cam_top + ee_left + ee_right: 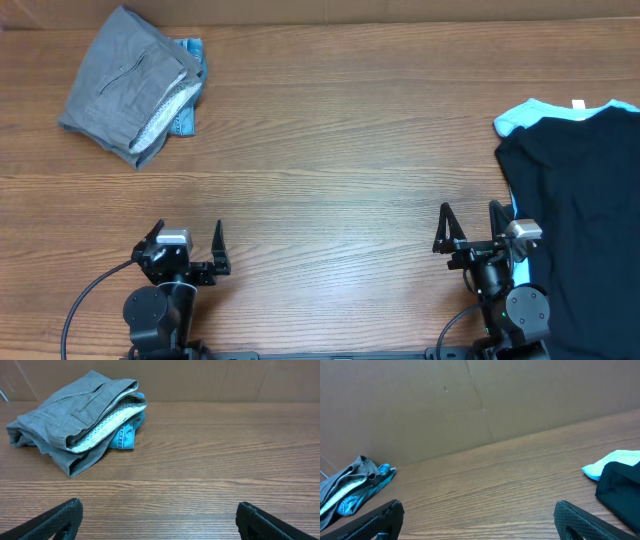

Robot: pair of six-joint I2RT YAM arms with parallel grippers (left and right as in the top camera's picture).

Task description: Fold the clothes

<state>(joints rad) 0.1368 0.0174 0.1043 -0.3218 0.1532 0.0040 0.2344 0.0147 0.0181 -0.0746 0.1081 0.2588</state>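
Left gripper: our left gripper [188,228] is raised over the near edge of the table, jaws spread wide and holding nothing.
Right gripper: our right gripper [468,210] is the same, with its fingers wide apart and empty.
Done so far: we judge one pile finished. The grey shorts [125,85] lie folded in a compact bundle well ahead of the left gripper and off to its left. They rest on the blue denim shorts [188,55], whose edge peeks out on the side towards the right gripper.
Left to do: the black tee [575,200] lies spread flat and unfolded just to the right of the right gripper, running out of the overhead view. It covers most of a light-blue garment [528,112], whose end shows ahead of that gripper. Both, we judge, are yet to be folded — roughly half the work.
Surface: a wood-grain table [330,150], smooth and level, with open board ahead of both grippers.
Room: a plain brown cardboard wall [470,400] stands beyond the far edge — we see nothing more of the room.
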